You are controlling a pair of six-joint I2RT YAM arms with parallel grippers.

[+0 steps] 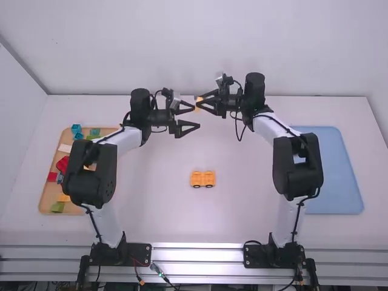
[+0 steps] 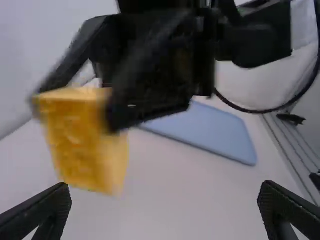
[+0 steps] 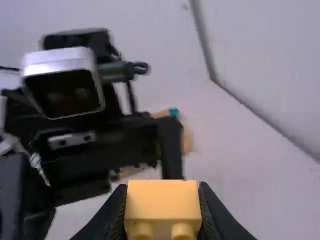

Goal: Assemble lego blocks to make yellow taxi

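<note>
Nearest first: my right gripper (image 1: 199,102), black and two-fingered, closed on a yellow plastic toy block (image 3: 163,204). The block sits squeezed between both fingertips, held up off the table, two rounded studs showing along its edge.

Just beside it, my left gripper (image 1: 197,117): jaws wide apart, nothing between them. In the high view its upper finger points at the block, close by; contact or gap, cannot tell.

Farther out, nearer my arm bases: a yellow toy-brick car body (image 1: 202,179) on dark wheels, resting on the white table (image 1: 242,218) about midway between the arms. Two raised parts, a notch between them.

On the left side, a shallow tan tray (image 1: 47,197), partly hidden by my left arm. Loose pieces inside: teal blocks (image 1: 76,130) by the far corner, a flat white piece (image 1: 65,147), red blocks (image 1: 62,163), a green piece (image 1: 57,207) toward the near edge.

On the right side, a flat light-blue tray (image 1: 334,176), beyond my right arm's elbow. Farthest of all, the pale back wall (image 1: 194,42) behind the table.
</note>
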